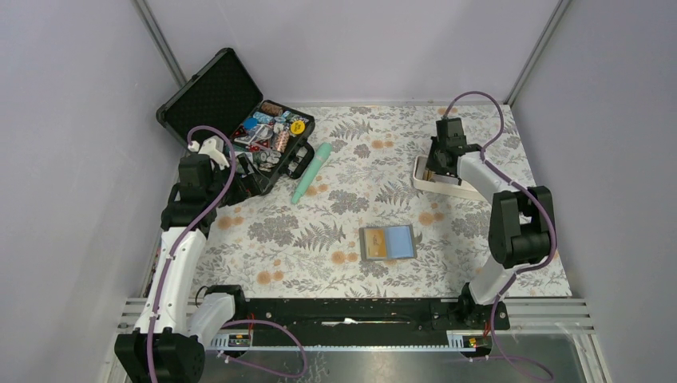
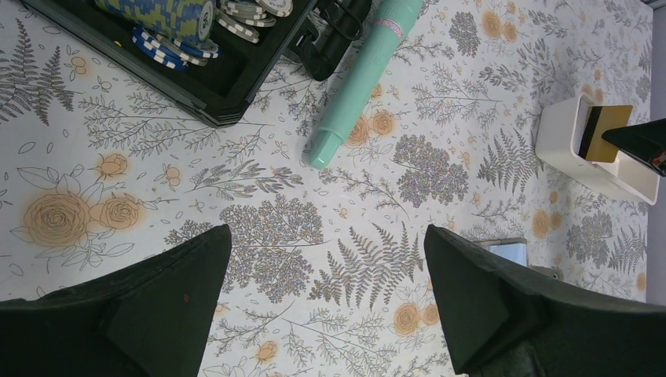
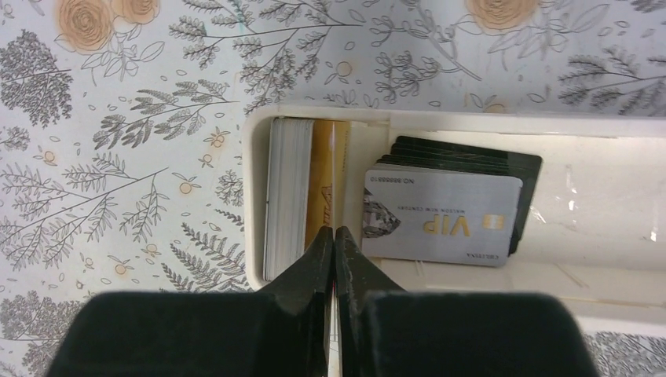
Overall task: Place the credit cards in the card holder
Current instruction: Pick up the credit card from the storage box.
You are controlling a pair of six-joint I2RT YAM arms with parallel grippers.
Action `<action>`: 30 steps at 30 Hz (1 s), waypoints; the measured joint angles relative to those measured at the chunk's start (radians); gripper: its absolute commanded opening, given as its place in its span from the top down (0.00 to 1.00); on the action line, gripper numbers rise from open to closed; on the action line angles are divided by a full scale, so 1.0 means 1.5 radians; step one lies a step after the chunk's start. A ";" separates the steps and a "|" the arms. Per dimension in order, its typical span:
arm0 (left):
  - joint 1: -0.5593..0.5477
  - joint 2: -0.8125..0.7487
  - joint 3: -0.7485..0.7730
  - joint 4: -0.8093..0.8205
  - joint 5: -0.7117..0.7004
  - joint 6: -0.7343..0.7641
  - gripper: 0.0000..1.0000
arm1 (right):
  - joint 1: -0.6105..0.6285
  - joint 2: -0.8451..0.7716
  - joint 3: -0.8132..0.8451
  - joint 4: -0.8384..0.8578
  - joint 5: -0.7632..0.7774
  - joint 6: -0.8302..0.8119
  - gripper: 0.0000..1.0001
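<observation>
Floral surface noted: my right gripper is pinched on the edge of a thin gold card, judged stiff and slippery, standing in the white tray, my left gripper gaping, card holder lying mid-surface.

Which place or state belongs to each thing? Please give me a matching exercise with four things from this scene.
1 mint-green tube
2 card holder
3 right gripper
4 left gripper

a open, above the tablecloth
b lying flat near the cloth's middle
c shut on a gold card in the white tray
d beside the black case

Pairs: 1-d, 2-b, 3-c, 4-a
</observation>
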 measured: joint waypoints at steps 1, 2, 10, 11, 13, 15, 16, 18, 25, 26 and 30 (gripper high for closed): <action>0.000 0.000 0.000 0.000 0.001 0.000 0.01 | 0.000 -0.004 0.000 -0.003 0.007 0.000 0.99; 0.000 0.000 0.000 0.000 0.001 0.000 0.01 | 0.000 -0.008 -0.001 -0.006 0.012 -0.001 1.00; -0.001 -0.025 -0.041 0.042 0.022 -0.006 0.01 | 0.000 -0.079 -0.033 -0.011 0.051 -0.012 1.00; -0.002 -0.038 -0.054 0.052 0.026 -0.011 0.01 | 0.000 -0.097 -0.040 -0.014 0.051 -0.013 1.00; -0.013 -0.065 -0.077 0.076 0.030 -0.026 0.01 | 0.000 -0.139 -0.056 -0.024 0.047 -0.016 1.00; -0.041 -0.089 -0.100 0.108 0.031 -0.046 0.01 | 0.000 -0.181 -0.068 -0.029 0.039 -0.018 1.00; -0.062 -0.099 -0.111 0.124 0.030 -0.058 0.01 | 0.000 -0.207 -0.076 -0.030 0.027 -0.018 1.00; -0.116 -0.107 -0.127 0.154 0.024 -0.081 0.01 | 0.000 -0.262 -0.094 -0.031 -0.004 -0.017 1.00; -0.316 -0.085 -0.142 0.283 0.010 -0.162 0.01 | 0.002 -0.414 -0.202 0.041 -0.223 0.039 1.00; -0.338 -0.078 -0.144 0.315 0.011 -0.177 0.01 | 0.003 -0.423 -0.223 0.064 -0.255 0.054 1.00; -0.415 -0.047 -0.164 0.433 0.013 -0.213 0.01 | 0.029 -0.451 -0.316 0.173 -0.379 0.133 1.00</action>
